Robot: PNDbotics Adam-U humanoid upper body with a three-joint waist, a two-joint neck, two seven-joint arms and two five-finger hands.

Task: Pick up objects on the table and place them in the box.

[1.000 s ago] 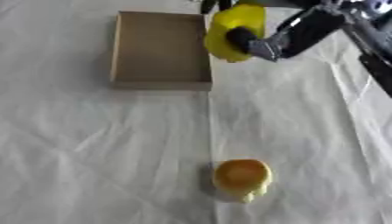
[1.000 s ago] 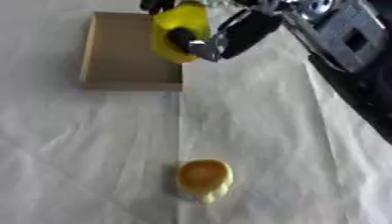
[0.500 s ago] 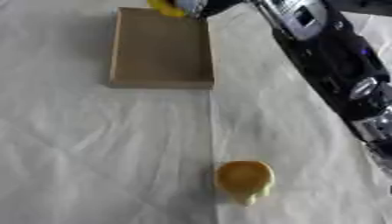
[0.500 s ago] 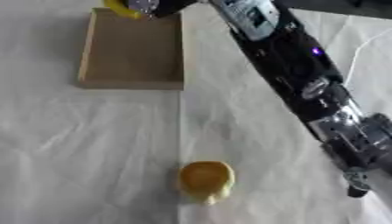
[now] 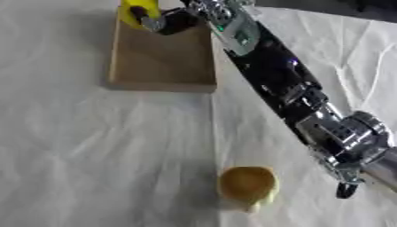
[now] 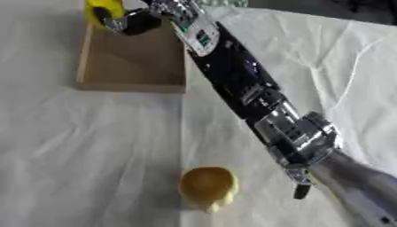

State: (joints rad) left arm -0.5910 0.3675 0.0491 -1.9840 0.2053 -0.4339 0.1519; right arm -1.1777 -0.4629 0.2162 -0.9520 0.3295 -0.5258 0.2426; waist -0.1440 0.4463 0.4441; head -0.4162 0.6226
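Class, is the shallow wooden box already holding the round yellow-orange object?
No: the round yellow-orange object lies on the white cloth, well short of the wooden box.

Right arm stretched long from the near right corner to the far left, black links with silver joints, right hand point(image 5: 159, 21) at the far end with fingers curled round a yellow object point(image 5: 138, 9), left arm and hand not showing in either view

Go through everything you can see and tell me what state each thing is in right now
right hand: curled round the yellow object, over the box's far end
yellow object: held, not yet released
box: open-topped, nothing visible on its floor
yellow-orange object: resting on the tablecloth near the front, untouched
tablecloth: white, wrinkled
left hand: not in view
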